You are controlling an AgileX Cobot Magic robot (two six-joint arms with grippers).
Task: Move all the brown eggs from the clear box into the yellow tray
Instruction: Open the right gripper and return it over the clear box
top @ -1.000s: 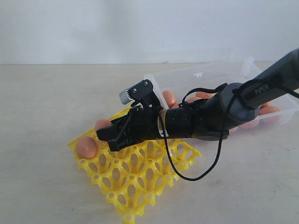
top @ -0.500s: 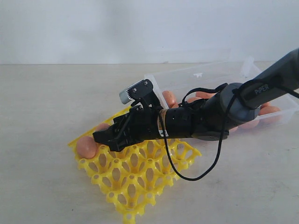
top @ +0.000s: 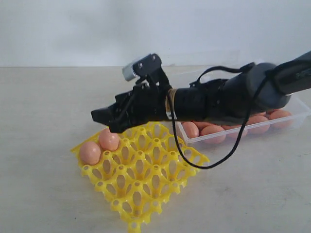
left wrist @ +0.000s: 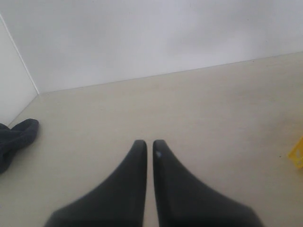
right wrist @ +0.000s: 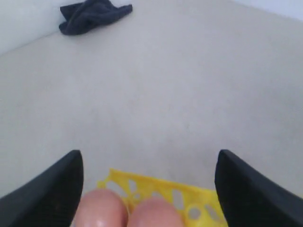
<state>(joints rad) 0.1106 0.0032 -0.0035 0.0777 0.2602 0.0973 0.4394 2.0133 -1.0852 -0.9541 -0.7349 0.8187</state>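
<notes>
Change from a second ago: right gripper (top: 104, 120), then low over the yellow tray (top: 146, 194) and closed around an egg, has risen above the tray's far left corner; its fingers now stand wide apart with nothing between them. Brown eggs on the tray: two, the released one (top: 109, 140) and one already there (top: 90, 152), side by side in neighbouring cups at the left corner; all other cups unfilled. With the arm lifted, more of the clear box (top: 228, 139) shows, just behind the tray to the right, and several eggs (top: 212, 131) lie along its near wall. A black cable (top: 194, 162) loops from the arm over the tray's right corner. Left gripper (left wrist: 146, 143): fingers together, holding nothing, over bare desk apart from the tray. Desk (top: 48, 97): pale beige, matte. Wall (top: 146, 29): plain white, behind the tray. Dark cloth (right wrist: 94, 14): crumpled on the desk at the wall's foot, well apart from the tray.
</notes>
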